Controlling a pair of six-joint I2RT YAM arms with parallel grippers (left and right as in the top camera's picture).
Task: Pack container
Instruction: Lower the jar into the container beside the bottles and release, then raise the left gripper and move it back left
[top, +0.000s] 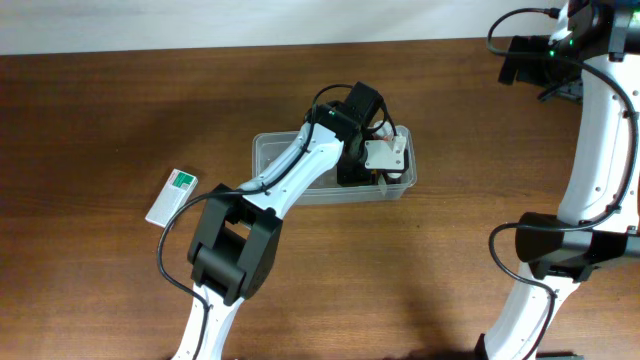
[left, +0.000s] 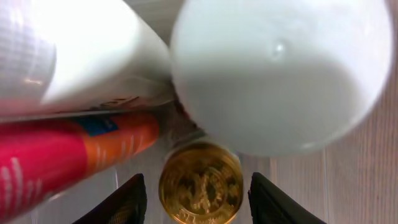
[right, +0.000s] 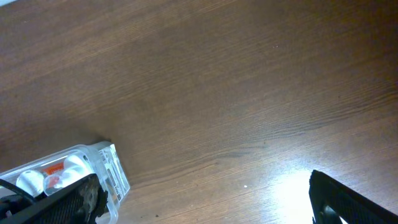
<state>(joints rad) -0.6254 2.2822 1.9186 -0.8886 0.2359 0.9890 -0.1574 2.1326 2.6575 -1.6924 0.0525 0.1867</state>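
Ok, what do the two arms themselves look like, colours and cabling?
Both the left arm and right arm are white links joined by boxy black joint housings, with thin black cables looping alongside. A small green light glows near the right arm's wrist end. The left pincer and right pincer have plain black fingers.

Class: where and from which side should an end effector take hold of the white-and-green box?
Grip the box across its narrow width, at mid-length, coming straight down: it lies flat, skewed on the table, clear of the container.
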